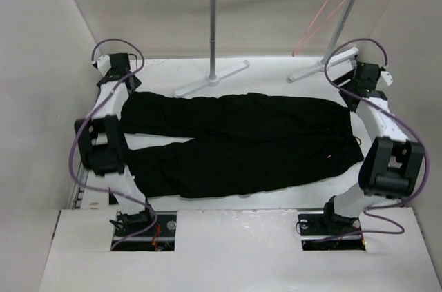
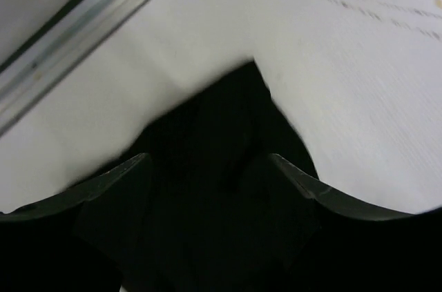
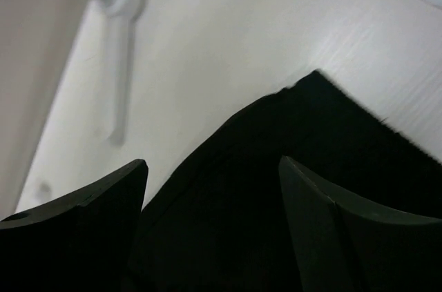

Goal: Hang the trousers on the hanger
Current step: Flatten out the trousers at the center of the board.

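The black trousers [image 1: 242, 143] lie flat on the white table, legs to the left and waist to the right. The pinkish-red wire hanger [image 1: 323, 12] hangs on the rack's bar at the back right. My left gripper [image 1: 128, 87] is open over the end of the far leg; in the left wrist view the cloth [image 2: 214, 140] lies between its spread fingers [image 2: 114, 180]. My right gripper [image 1: 351, 95] is open over the far waist corner; the cloth [image 3: 297, 147] shows between its fingers [image 3: 103, 199]. I cannot tell whether the fingertips touch the cloth.
A grey metal clothes rack [image 1: 215, 26] with white joints and flat feet stands behind the trousers; a blurred part of it shows in the right wrist view [image 3: 121, 2]. A metal rail [image 2: 83, 26] runs along the table's left edge. White walls close in on the sides.
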`<state>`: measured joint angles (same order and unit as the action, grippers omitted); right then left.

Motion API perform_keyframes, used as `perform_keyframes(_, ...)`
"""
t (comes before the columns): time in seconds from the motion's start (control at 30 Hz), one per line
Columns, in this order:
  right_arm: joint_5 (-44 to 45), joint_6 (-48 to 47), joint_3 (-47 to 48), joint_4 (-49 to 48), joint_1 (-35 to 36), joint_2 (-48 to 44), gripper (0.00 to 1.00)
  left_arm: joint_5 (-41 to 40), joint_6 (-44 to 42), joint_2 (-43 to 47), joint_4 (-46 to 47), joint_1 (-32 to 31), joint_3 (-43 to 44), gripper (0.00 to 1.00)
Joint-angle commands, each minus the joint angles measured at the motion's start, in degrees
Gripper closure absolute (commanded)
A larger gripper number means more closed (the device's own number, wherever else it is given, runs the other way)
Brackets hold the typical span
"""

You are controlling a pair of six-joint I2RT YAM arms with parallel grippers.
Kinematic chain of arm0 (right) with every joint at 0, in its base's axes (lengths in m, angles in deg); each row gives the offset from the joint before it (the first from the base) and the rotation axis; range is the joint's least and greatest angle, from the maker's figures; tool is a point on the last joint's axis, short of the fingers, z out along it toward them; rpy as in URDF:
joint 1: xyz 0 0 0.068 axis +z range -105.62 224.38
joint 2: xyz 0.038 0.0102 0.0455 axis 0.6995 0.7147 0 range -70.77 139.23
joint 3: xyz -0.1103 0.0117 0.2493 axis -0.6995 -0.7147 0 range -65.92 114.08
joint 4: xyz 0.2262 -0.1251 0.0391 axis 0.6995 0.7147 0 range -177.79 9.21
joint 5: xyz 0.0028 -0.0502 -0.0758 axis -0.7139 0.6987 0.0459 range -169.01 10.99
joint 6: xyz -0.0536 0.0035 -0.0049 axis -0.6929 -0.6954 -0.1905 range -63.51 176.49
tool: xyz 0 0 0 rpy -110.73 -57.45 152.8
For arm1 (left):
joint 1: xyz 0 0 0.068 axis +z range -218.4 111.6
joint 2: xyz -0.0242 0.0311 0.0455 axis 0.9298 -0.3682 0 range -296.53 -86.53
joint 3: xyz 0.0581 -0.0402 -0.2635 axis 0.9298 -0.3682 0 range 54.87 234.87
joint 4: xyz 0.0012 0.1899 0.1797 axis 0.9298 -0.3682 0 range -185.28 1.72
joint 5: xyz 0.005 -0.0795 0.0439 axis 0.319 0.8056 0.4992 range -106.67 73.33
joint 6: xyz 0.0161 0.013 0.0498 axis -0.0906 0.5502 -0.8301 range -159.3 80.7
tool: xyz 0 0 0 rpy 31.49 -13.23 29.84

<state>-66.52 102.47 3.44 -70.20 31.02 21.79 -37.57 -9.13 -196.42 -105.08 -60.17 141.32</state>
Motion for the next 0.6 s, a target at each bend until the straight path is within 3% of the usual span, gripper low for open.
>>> perform_keyframes(0.0,3.85,-0.63,-2.82,-0.71,4.95,-9.74,0.18,0.43,4.71,18.17,-1.39,-1.24,-12.05,0.36)
perform_keyframes(0.07,3.33,-0.45,-5.45,-0.88,8.99,-13.70,0.28,0.08,6.55,26.26,-3.75,-1.68,-20.66,0.39)
perform_keyframes(0.17,1.14,-0.62,-8.62,-0.97,16.37,-18.36,0.65,0.60,10.33,39.27,-10.25,-0.98,-33.51,0.45)
perform_keyframes(0.23,-1.14,0.25,-12.04,-1.15,21.29,-21.78,0.82,1.74,12.09,45.69,-15.34,0.77,-39.41,0.48)
perform_keyframes(0.33,-3.70,1.13,-17.75,-1.50,30.60,-26.10,0.87,4.20,14.29,52.30,-19.40,3.06,-46.71,0.51)
perform_keyframes(0.57,-3.35,8.50,-31.29,-2.90,49.51,-30.77,0.81,8.16,20.97,57.77,-20.91,5.52,-58.49,0.53)
